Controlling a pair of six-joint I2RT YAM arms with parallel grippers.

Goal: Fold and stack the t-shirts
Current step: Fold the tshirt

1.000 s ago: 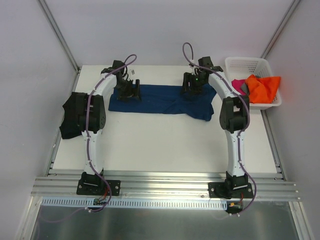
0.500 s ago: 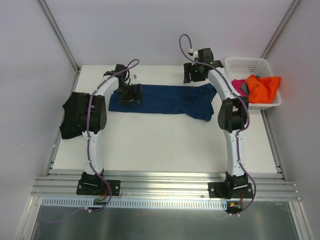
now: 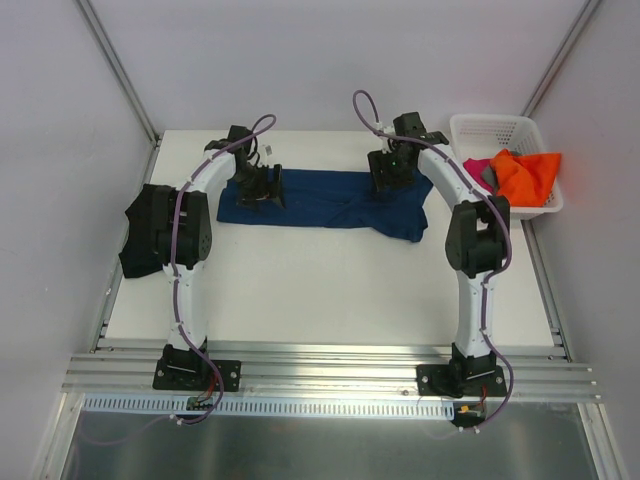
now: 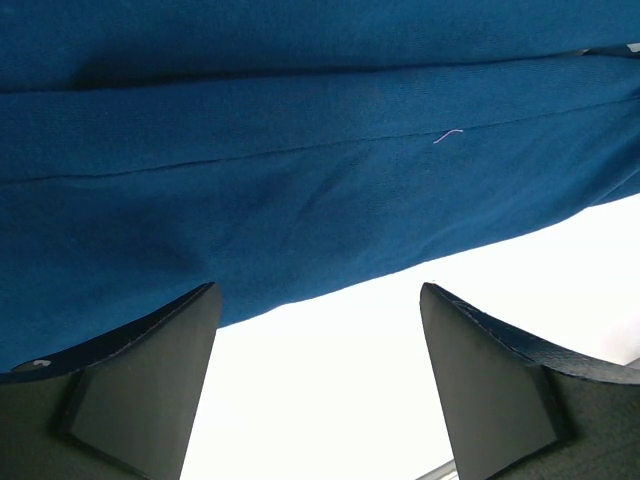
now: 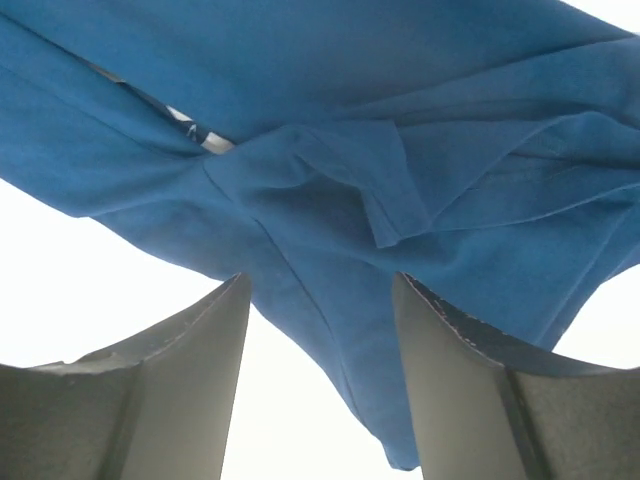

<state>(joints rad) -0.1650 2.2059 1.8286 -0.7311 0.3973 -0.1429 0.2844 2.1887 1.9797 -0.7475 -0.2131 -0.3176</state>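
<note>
Evidently the navy shirt [image 3: 330, 200] lies spread across the far table [image 3: 320, 290], one end below the left gripper [image 4: 318, 300], the other near the right gripper [image 5: 320, 285] — both gaping, empty, probably poised to pinch.

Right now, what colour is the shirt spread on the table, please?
The shirt is navy blue, clearest in the top external view.

You're looking at a white tabletop [image 3: 330, 290] with plain pale walls [image 3: 320, 60] on three sides and slanted metal struts [image 3: 116, 65] in both back corners. An aluminium rail [image 3: 330, 372] runs along your near edge, grey metal sheet [image 3: 330, 445] below. Light is soft and even.
</note>
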